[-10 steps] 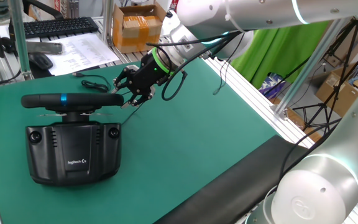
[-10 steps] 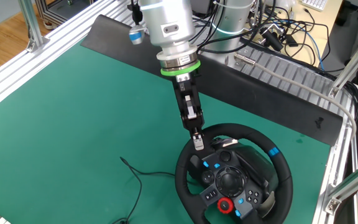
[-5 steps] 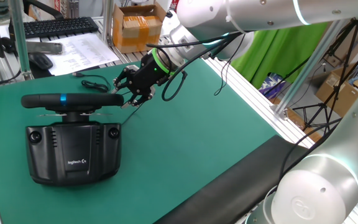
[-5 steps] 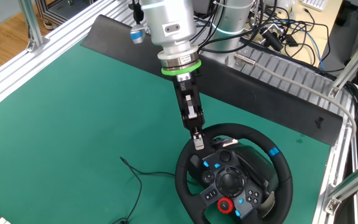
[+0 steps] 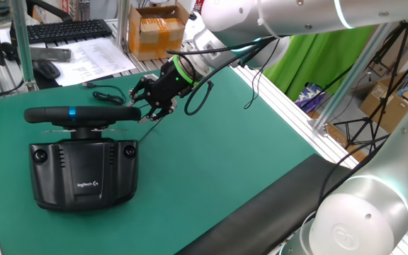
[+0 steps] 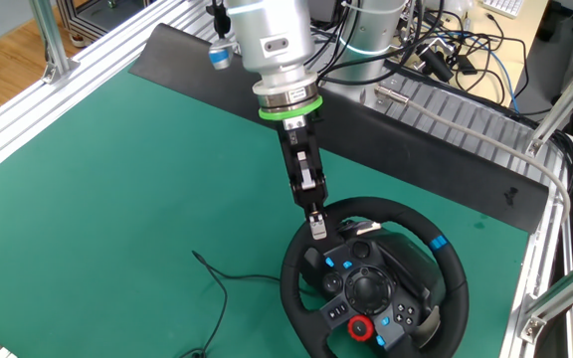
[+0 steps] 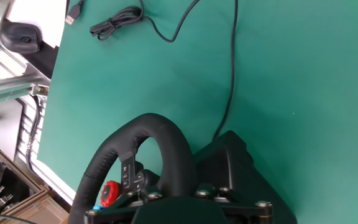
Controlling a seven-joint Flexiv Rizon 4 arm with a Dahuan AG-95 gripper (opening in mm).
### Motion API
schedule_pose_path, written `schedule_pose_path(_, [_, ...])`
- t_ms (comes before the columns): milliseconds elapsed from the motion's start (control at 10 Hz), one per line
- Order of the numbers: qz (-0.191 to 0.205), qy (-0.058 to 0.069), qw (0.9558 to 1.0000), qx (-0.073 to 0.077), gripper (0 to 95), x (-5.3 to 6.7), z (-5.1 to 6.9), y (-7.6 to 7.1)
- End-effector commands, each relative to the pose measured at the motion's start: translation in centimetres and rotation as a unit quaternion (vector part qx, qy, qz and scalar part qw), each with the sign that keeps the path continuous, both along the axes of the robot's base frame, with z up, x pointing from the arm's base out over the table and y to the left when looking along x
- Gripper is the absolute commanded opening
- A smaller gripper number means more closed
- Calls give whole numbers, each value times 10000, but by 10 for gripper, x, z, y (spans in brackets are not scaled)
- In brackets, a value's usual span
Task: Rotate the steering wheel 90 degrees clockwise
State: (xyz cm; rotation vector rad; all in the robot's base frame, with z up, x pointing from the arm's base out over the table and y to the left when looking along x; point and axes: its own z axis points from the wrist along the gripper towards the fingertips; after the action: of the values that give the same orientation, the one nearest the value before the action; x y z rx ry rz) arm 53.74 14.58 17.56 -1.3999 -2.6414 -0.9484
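The black steering wheel [image 6: 311, 257] sits on its boxy Logitech base [image 5: 83, 173] on the green mat. Its blue stripe [image 5: 71, 112] is at the top centre of the rim; in the other fixed view the stripe [image 6: 436, 242] is at the upper right. Coloured buttons and a red dial [image 6: 359, 326] show on the hub. My gripper [image 6: 316, 227] stands at the rim's edge [image 5: 142, 110], with the rim [image 7: 176, 168] running between the fingers. The gripper [image 7: 179, 194] is partly open at the rim.
A thin black cable [image 5: 108, 93] lies on the mat behind the wheel, coiled in the hand view [image 7: 120, 22]. A keyboard [image 5: 66, 30], a mouse [image 5: 46, 69], papers and a cardboard box [image 5: 158, 28] are beyond the mat. Aluminium rails [image 6: 38, 109] border the table.
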Motion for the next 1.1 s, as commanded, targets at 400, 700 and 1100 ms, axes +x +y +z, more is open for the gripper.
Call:
schedule_pose_path(400, [-64, 335, 9986, -406, 0, -46, 33, -4])
schedule_pose_path(700, [-70, 354, 9984, -444, 0, -43, 39, -6])
schedule_pose_path(1100, [224, 294, 9978, -542, 0, -44, 37, -5])
